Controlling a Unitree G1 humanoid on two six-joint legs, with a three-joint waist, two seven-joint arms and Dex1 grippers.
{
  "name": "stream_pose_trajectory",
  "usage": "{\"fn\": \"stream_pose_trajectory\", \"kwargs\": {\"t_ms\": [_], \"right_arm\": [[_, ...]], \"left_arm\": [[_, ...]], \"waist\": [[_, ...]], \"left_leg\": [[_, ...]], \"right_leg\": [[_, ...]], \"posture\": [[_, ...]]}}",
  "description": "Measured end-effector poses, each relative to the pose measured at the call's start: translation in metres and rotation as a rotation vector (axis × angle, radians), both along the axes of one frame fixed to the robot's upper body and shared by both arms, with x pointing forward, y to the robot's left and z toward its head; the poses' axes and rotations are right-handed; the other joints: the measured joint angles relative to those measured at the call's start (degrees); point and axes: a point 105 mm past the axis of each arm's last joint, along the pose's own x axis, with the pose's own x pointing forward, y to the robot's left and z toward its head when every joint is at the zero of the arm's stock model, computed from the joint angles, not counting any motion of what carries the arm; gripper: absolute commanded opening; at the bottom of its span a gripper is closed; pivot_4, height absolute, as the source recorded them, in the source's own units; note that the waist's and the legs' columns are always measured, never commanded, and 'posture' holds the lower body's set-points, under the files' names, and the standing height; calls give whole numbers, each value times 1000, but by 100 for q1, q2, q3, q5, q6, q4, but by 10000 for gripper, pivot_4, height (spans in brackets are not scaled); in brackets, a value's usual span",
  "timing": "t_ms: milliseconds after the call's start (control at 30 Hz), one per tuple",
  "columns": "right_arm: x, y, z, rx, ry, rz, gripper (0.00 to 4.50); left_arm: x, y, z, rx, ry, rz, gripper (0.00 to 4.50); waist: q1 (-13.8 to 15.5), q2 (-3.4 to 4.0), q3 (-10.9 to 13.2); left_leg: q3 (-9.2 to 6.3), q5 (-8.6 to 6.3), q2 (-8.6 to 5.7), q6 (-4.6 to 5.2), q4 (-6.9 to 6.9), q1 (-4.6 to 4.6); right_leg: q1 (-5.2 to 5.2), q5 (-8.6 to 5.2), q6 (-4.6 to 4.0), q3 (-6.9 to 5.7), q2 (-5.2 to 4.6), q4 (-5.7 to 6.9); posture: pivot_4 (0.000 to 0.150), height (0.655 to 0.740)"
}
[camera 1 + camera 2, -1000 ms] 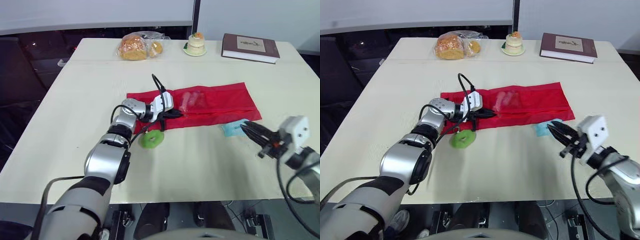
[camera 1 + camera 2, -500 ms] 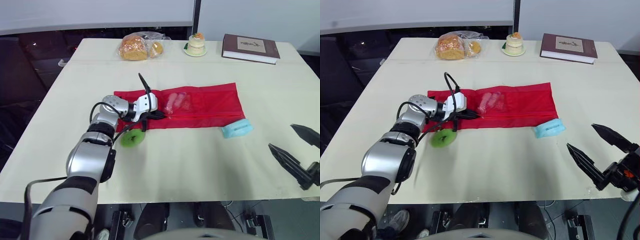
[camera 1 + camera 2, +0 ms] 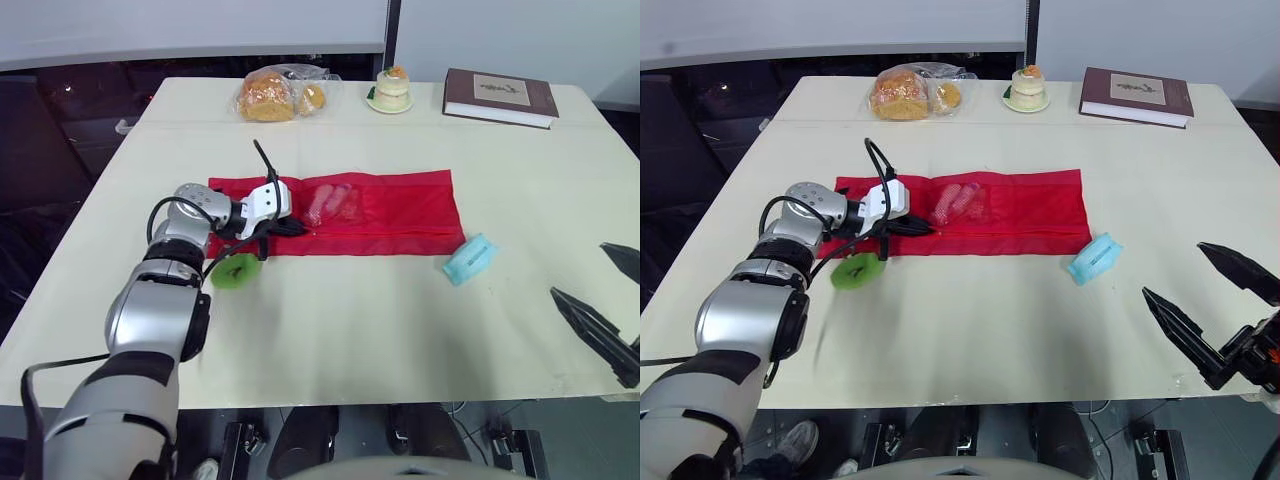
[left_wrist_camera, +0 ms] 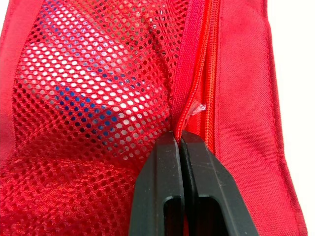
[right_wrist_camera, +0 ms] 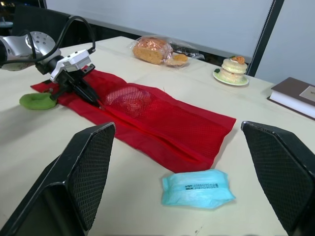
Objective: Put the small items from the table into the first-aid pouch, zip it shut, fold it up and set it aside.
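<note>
Red mesh pouch (image 3: 412, 208) holds a pale item (image 3: 330, 203); blue packet (image 3: 470, 259) lies outside.

The near half of the surface (image 3: 350, 340) lay bare, giving wide passage. Across the middle stretched a red pouch (image 3: 400, 210), with the left fingers (image 4: 157, 191) pinched together on its zipper. A green item (image 3: 235, 271) lay just beside its near left end, and a blue packet (image 3: 470, 258) just beside its near right corner. The right fingers (image 3: 1180, 330), spread apart, hung at the near right, with bare surface between them and the packet. A bread bag (image 3: 270, 95), cake (image 3: 391, 88) and book (image 3: 500, 97) lined the far edge.
</note>
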Motion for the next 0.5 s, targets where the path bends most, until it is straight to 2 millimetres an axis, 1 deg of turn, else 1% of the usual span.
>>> {"fn": "stream_pose_trajectory", "kwargs": {"t_ms": [67, 200, 267, 300, 333, 367, 400, 433, 467, 500], "right_arm": [[0, 0, 0, -5, 1, 3, 43739], [1, 0, -4, -36, 17, 6, 43739], [2, 2, -7, -36, 27, 19, 45000], [2, 2, -7, -41, 28, 23, 45000], [3, 2, -8, -46, 26, 23, 45000], [3, 1, -8, -51, 22, 21, 45000], [3, 1, -7, -52, 21, 21, 45000], [3, 1, -8, -53, 20, 21, 45000], [4, 2, -9, -47, 26, 28, 45000], [4, 3, -10, -46, 27, 29, 45000]], "left_arm": [[0, 2, 0, 3, 4, 2, 0], [-1, 13, 2, 17, 10, 34, 0], [-1, 16, 3, 19, 15, 46, 6139], [0, 17, 3, 22, 18, 56, 8186], [0, 18, 3, 23, 15, 61, 13133], [1, 20, 4, 23, 7, 70, 17117], [1, 20, 5, 23, 6, 71, 19283], [2, 20, 5, 22, 4, 73, 22889], [2, 19, 8, 18, 3, 74, 28598], [3, 19, 8, 18, 2, 73, 30722]], "waist": [[1, 0, 0], [-2, 0, 0], [6, 0, 0], [11, 0, 0], [16, 0, 0], [30, 0, 0], [31, 0, 0], [40, 0, 0], [60, -2, 0], [63, -2, 0]], "left_leg": [[0, 0, 0, 0, 0, 0], [0, 0, 1, 0, 0, 0], [0, 0, 1, 0, 0, 0], [1, 0, 1, 0, 0, 0], [0, 0, 0, 0, 1, -1], [0, 0, 0, 1, 1, -1], [0, 0, 0, 0, 1, -1], [0, 0, -1, 0, 1, -1], [-1, 0, -1, 1, 4, -3], [-1, 0, -1, 1, 4, -3]], "right_leg": [[0, 0, 0, 0, 0, 0], [0, 0, 0, 0, 0, 0], [0, 0, 0, 0, 0, 0], [0, 0, 0, 0, 0, 0], [0, 0, 0, 0, -1, 0], [0, 0, 0, 0, -2, 0], [0, 0, 0, 0, -2, 0], [0, 0, 0, 0, -2, 0], [1, 0, 0, 0, -2, 1], [0, 0, 0, -1, -2, 1]], "posture": [[1500, 7289], [1500, 7289], [1500, 7289], [1500, 7289], [1500, 7289], [1500, 7289], [1500, 7289], [1500, 7289], [1500, 7289], [1500, 7289]]}}
